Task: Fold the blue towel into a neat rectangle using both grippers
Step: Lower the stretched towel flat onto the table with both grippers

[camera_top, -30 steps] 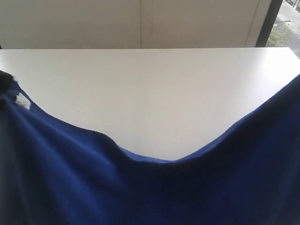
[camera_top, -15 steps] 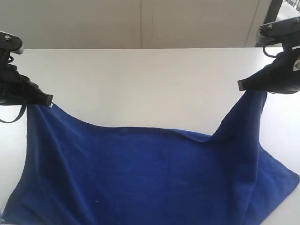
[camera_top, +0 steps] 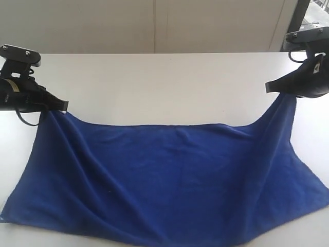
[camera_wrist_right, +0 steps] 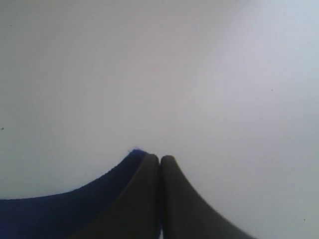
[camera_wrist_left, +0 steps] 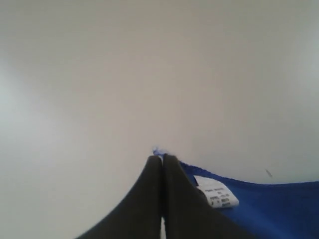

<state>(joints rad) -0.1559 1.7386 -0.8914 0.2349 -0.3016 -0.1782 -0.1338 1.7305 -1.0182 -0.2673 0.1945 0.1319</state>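
The blue towel lies spread across the near half of the white table, its two far corners lifted. My left gripper is shut on the far left corner, low over the table. In the left wrist view the shut gripper pinches the towel beside its white tag. At the right, my right gripper is shut on the far right corner, held a little higher. Blue cloth hangs from the shut right gripper.
A pale wall with panel seams runs behind the table's far edge. A dark window frame stands at the top right. The towel's near edge lies on the table top.
The towel was lifted close to the camera a second ago; both grippers have carried it away and down. It now lies flatter, its far edge drawn straighter between them.
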